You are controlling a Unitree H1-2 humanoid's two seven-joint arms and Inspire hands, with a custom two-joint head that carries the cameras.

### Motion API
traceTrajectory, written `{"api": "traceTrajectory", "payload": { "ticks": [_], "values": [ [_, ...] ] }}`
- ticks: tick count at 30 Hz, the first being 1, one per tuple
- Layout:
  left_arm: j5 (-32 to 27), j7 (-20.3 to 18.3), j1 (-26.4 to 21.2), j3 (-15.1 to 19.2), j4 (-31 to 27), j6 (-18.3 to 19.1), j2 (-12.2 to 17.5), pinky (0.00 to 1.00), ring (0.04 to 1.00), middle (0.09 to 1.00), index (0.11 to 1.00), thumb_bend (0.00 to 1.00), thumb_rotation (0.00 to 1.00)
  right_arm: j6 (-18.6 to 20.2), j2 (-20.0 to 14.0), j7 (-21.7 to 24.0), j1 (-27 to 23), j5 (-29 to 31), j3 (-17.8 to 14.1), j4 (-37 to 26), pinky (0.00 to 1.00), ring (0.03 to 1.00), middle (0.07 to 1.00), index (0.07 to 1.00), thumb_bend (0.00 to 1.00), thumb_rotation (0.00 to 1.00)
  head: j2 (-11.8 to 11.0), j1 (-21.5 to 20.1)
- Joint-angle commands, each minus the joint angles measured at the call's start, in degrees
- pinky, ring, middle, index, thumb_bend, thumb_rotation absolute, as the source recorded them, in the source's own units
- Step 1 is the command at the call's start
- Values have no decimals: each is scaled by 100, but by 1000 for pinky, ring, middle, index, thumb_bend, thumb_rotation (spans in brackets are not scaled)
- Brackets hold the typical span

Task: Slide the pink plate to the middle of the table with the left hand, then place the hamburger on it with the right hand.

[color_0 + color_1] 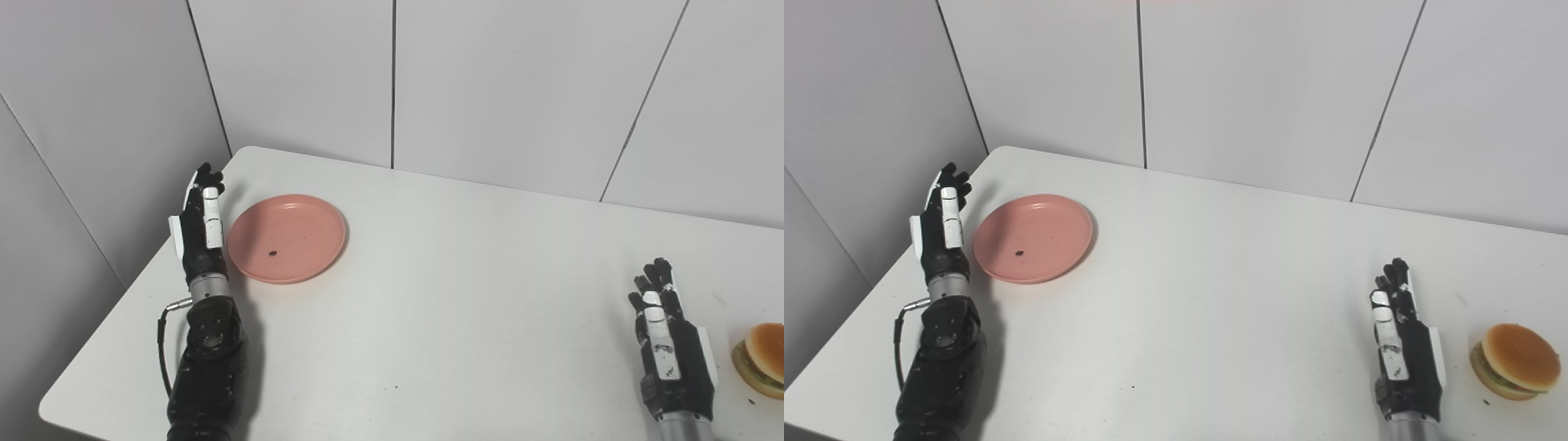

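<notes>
A pink plate (286,237) lies flat on the white table (441,288) at the far left, with a small dark speck in it. My left hand (199,223) stands edge-on just left of the plate's rim, fingers straight, open and empty; I cannot tell if it touches the rim. A hamburger (1515,361) with a brown bun sits near the table's right front. My right hand (1402,343) is open and empty, edge-on, a short way left of the hamburger and apart from it.
White panelled walls (490,86) stand close behind the table and along its left side. The table's left edge runs right beside my left forearm (208,361). A wide bare stretch of tabletop lies between the plate and my right hand.
</notes>
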Motion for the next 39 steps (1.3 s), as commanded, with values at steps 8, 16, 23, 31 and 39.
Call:
{"api": "traceTrajectory", "payload": {
  "ticks": [8, 16, 23, 31, 39],
  "values": [
    [-137, -209, -240, -94, 195, 103, 96, 931, 858, 836, 818, 772, 1000, -330, 16, -4, 14, -56, -39, -14, 1000, 995, 997, 993, 600, 797, 17, 1],
    [-142, -275, -260, -190, 330, 11, 49, 871, 838, 820, 805, 762, 1000, -407, 36, -54, -8, -87, -66, 29, 1000, 983, 986, 987, 588, 790, 2, 2],
    [-299, -429, -258, -201, 325, 79, 35, 885, 845, 823, 810, 772, 1000, -425, 3, -24, -15, -84, -51, 42, 1000, 988, 991, 989, 581, 811, 18, 6],
    [-651, -671, -274, -230, 215, 285, -33, 881, 851, 833, 820, 806, 1000, -422, 25, -45, -13, -76, -65, 43, 1000, 984, 988, 988, 603, 786, 20, -5],
    [-982, -929, -220, -372, -102, 572, -278, 886, 865, 835, 827, 818, 998, -312, 31, -33, -4, -65, -51, -47, 1000, 987, 993, 988, 599, 789, 61, -62]
  ]
}}
